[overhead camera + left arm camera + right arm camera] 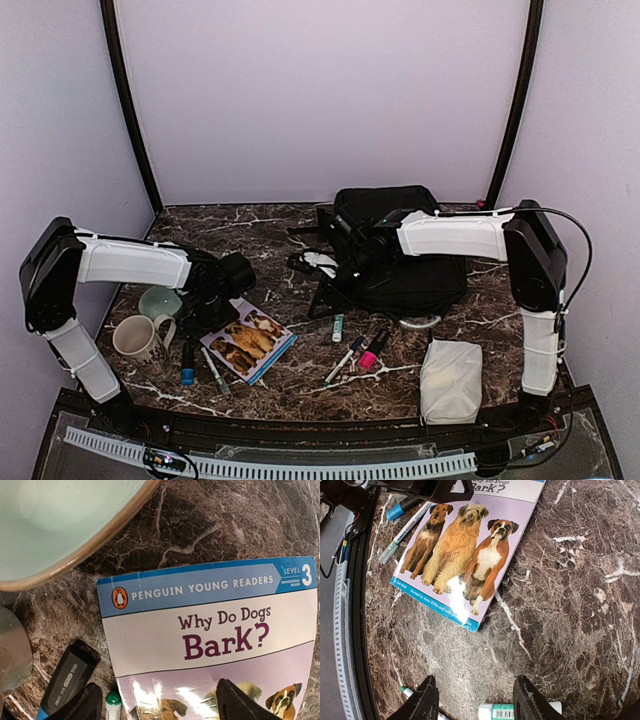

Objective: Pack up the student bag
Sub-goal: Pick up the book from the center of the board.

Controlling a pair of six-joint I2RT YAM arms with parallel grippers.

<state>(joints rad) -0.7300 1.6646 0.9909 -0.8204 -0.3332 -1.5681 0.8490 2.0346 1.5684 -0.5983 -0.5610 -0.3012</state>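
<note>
The student bag [405,255], a big black backpack, lies at the back right of the table, with my right arm reaching over it. My right gripper [328,296] [475,702] hangs open above bare marble just left of the bag, with nothing between its fingers. A green and white glue stick [502,711] [338,327] lies just below it. My left gripper [215,300] [160,706] is wide open low over the dog book [210,630] [250,345] [455,550]. One finger is over the cover and the other beside the spine.
A pale green bowl [50,520] [160,300] and a mug [140,340] stand left of the book. A blue-tipped black marker [67,680] [188,365] and a green-capped pen [113,702] lie by its spine. More pens [358,355] lie in the middle, and a white pouch [452,380] at the front right.
</note>
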